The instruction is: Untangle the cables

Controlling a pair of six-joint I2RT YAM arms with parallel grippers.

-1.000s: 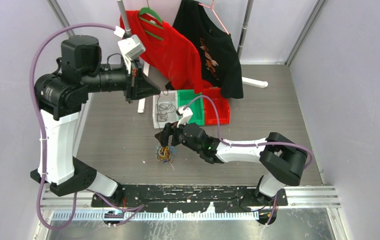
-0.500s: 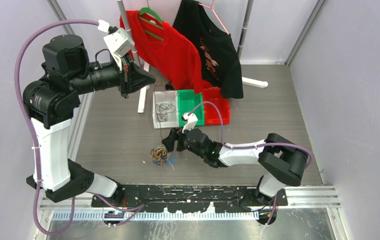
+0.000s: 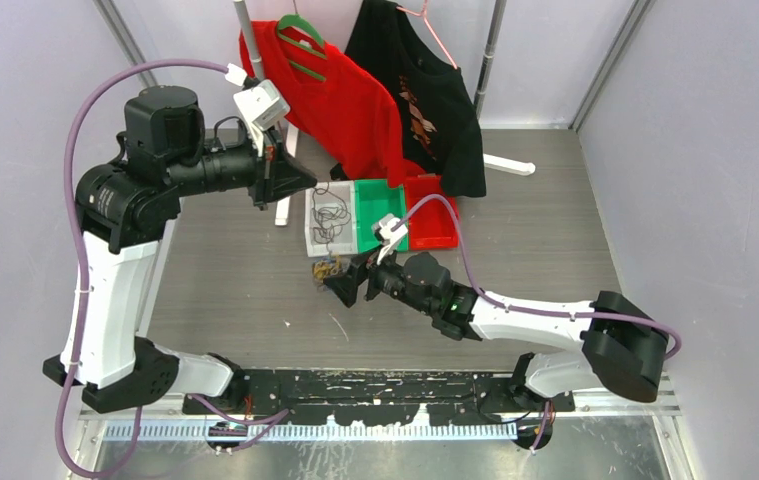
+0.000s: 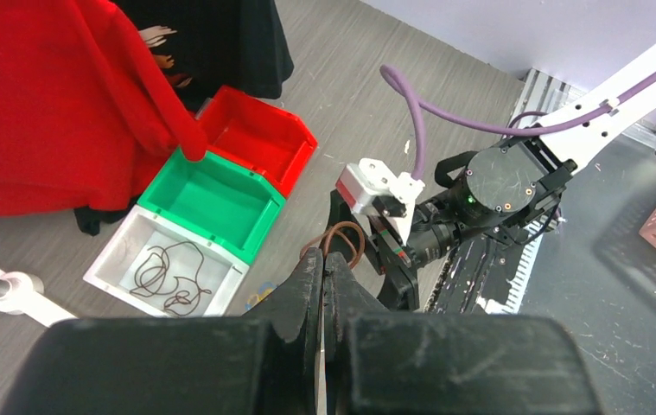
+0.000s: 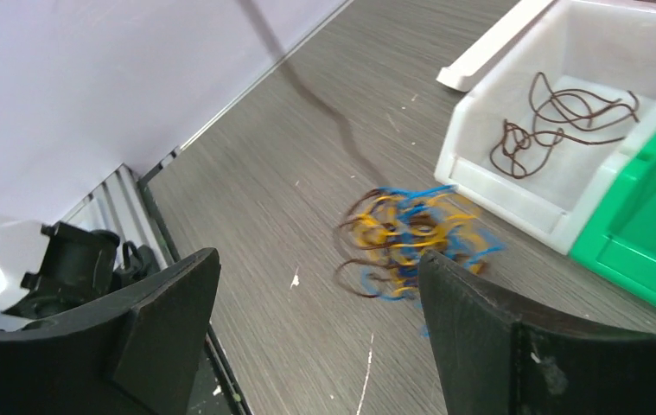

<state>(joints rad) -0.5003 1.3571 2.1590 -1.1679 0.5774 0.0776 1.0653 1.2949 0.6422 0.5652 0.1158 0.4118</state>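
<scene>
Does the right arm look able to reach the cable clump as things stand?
Probably yes: the right tool is open, and the cable clump lies just ahead, beside the white bin.

The left arm (image 3: 115,290) and right arm (image 3: 530,318) are white tubes with black joints. A thick purple hose (image 4: 417,130) runs along each. One round black cap (image 4: 501,177) shows tiny screws.

Cable clump (image 3: 327,268): moved from the lower centre of the frame upward, now just beside the near corner of the white bin (image 3: 312,243).

Right gripper (image 3: 337,283): rose a little. Its arm is stretched longer and the elbow has shifted to the lower right. The jaws, earlier a little less open, now stand wide apart.

Left gripper (image 3: 305,180), clamped on a brown strand (image 4: 346,226): returned rightward after swinging toward the upper left.
</scene>
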